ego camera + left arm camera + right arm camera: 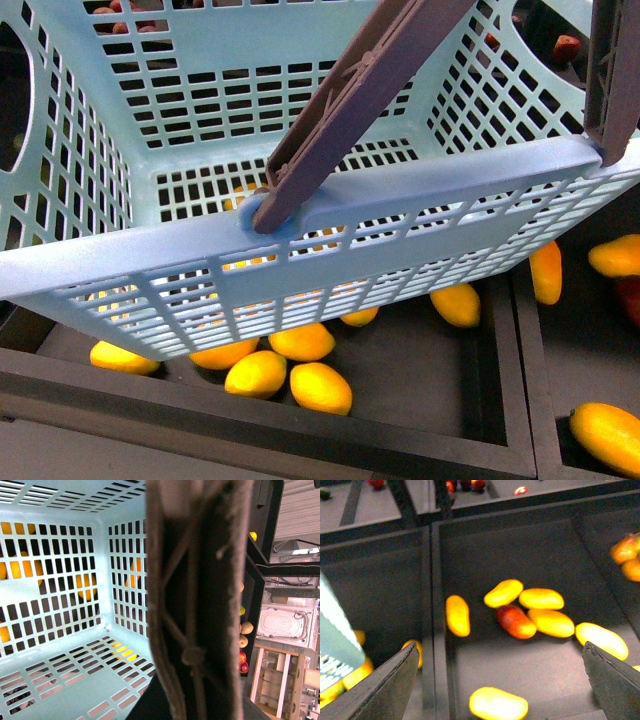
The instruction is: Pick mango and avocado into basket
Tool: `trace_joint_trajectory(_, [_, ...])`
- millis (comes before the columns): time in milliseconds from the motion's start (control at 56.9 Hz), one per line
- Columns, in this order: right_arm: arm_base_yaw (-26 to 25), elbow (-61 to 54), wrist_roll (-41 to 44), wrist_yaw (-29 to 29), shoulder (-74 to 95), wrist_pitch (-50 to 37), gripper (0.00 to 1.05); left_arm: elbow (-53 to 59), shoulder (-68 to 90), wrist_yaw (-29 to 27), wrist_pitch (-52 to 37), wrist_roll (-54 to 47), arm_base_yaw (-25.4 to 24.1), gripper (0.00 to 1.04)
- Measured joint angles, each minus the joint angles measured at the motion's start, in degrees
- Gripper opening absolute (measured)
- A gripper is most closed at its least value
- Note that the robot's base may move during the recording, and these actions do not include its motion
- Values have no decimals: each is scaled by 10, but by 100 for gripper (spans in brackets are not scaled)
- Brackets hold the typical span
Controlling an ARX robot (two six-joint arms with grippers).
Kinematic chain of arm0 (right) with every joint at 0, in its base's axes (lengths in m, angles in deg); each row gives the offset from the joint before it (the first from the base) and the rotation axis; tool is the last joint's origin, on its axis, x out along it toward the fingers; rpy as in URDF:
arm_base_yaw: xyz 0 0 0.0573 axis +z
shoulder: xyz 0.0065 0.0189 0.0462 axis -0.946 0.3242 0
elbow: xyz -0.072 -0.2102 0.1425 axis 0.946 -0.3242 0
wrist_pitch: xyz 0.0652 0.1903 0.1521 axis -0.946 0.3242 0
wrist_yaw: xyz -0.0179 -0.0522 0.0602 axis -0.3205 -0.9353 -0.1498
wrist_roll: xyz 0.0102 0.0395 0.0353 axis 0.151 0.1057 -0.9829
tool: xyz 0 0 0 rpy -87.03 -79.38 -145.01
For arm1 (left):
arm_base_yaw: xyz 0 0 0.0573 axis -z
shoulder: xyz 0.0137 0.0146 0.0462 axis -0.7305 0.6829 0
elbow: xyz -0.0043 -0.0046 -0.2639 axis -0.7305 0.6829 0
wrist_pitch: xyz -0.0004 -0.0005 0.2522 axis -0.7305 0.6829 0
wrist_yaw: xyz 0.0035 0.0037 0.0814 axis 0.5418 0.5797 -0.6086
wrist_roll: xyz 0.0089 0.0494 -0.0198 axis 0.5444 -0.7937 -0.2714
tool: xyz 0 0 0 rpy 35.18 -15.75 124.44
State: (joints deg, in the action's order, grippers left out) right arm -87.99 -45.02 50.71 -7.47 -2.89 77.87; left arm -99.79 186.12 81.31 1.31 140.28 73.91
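Basket handle crowds the left wrist view, left pincer's hold untellable; right pincer hangs wide-spread over loose mangoes.

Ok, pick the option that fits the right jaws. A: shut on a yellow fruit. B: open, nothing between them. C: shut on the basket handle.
B: in the right wrist view the right gripper has its jaws wide apart, with nothing held between them.
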Motion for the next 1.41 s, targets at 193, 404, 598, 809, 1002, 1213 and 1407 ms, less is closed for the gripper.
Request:
trace_joint_trajectory(193, [-76,40,2,16,163,-128,97,0,0,-2,0,-1,0,5])
trace_joint_trajectory(404, [-85,97,6,-6,395,-267,97,0,0,-3,0,-1,0,5])
trace_joint_trajectory(598, [-83,177,-7,-37,595,-327,97,0,0,-2,0,-1,0,5])
trace_joint_trajectory(809, [-93,289,-101,-64,774,-288,97,0,0,-2,0,-1,0,5])
trace_joint_trajectory(1002, [-99,380,-191,-82,877,-256,97,0,0,-3,0,-1,0,5])
trace_joint_trajectory(1213, [-126,486,-349,-52,1021,-223,97,0,0,-2,0,-1,0,5])
trace_joint_trajectory(1407, [-135,529,-419,-58,1107,-222,97,0,0,-2,0,-1,0,5])
